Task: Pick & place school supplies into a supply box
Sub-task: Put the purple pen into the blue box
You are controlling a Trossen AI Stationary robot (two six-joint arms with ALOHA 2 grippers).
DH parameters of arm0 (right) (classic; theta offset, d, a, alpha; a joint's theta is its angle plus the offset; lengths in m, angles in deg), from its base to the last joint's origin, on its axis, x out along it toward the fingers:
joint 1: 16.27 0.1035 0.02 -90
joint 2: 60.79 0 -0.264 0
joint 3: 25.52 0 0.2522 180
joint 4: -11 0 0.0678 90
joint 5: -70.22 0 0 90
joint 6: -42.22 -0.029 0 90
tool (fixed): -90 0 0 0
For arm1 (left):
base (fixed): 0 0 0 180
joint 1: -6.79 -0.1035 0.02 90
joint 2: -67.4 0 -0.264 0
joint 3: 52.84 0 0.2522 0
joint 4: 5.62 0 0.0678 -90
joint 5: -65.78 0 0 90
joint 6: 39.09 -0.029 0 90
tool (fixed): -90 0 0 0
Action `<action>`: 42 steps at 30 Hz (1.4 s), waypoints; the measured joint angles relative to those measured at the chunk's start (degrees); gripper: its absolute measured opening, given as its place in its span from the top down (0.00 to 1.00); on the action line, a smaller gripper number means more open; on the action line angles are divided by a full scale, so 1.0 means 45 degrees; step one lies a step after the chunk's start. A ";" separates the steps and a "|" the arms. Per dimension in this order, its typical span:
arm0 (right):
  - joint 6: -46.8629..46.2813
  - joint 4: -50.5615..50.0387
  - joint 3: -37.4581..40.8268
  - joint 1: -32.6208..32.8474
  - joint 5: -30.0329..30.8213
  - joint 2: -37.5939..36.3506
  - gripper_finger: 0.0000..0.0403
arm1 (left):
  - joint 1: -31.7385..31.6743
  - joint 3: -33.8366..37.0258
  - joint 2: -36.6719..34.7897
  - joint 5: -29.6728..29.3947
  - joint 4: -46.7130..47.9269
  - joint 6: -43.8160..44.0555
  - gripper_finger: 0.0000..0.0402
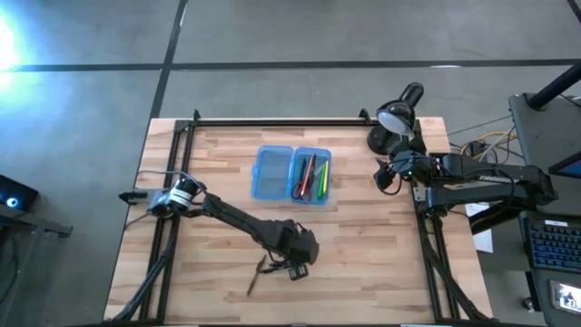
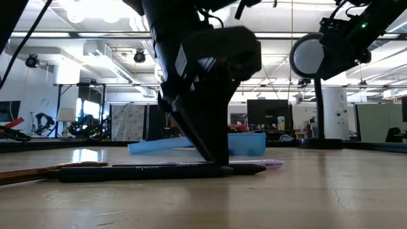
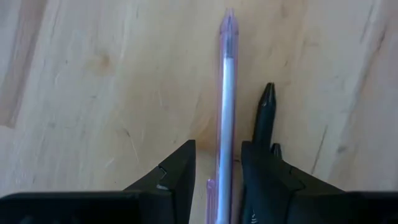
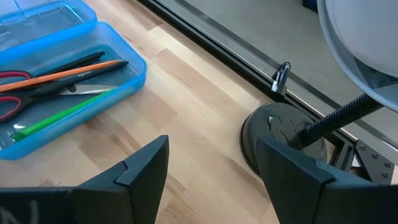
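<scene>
A clear purple pen (image 3: pixel 226 93) lies flat on the wooden table. My left gripper (image 3: pixel 217 146) stands open over it near the table's front edge (image 1: pixel 272 266), pointing steeply down with one finger on each side. A black pen (image 3: pixel 264 115) lies next to the purple one and runs under one finger (image 3: pixel 261 174). A brown pencil (image 2: pixel 25 173) lies close by. The blue supply box (image 1: pixel 272 173) sits open at the table's middle. One half holds red-handled scissors (image 4: pixel 12 102), a green pen (image 4: pixel 62 115) and an orange pencil (image 4: pixel 62 74). My right gripper (image 4: pixel 212 143) waits open at the right edge. My left gripper straddles the purple pen from above, with a gap showing on each side of it. One finger stands over the black pen (image 2: pixel 159 170), and I cannot tell whether it touches that pen.
A black desk lamp (image 1: pixel 399 113) stands at the far right corner, its round base (image 4: pixel 280 134) just ahead of my right gripper. A black metal frame (image 1: pixel 272 121) runs along the table's far edge. Bare wood lies between the box and the pens.
</scene>
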 joint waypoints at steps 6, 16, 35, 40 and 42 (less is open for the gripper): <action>-0.0001 -0.0001 0.0000 0.0001 0.0026 0.0000 0.43 | 0.0083 0.0186 0.0013 0.0215 -0.0261 0.0025 0.72; -0.0001 0.0005 0.0024 0.0005 0.0073 0.0000 0.43 | 0.0092 0.1085 -0.0074 0.0076 -0.0852 0.0131 0.73; 0.0000 0.0000 0.0126 0.0000 0.0097 0.0000 0.43 | -0.0077 0.1052 0.0334 -0.1408 -0.0312 0.0382 0.93; -0.0001 0.0000 0.0126 0.0000 0.0097 -0.0001 0.43 | -0.0485 0.0519 0.0280 -0.1609 0.0478 0.1340 0.96; -0.0001 0.0005 0.0126 0.0000 0.0097 -0.0005 0.43 | -0.0757 0.0200 0.0249 -0.1614 0.0606 0.2099 0.96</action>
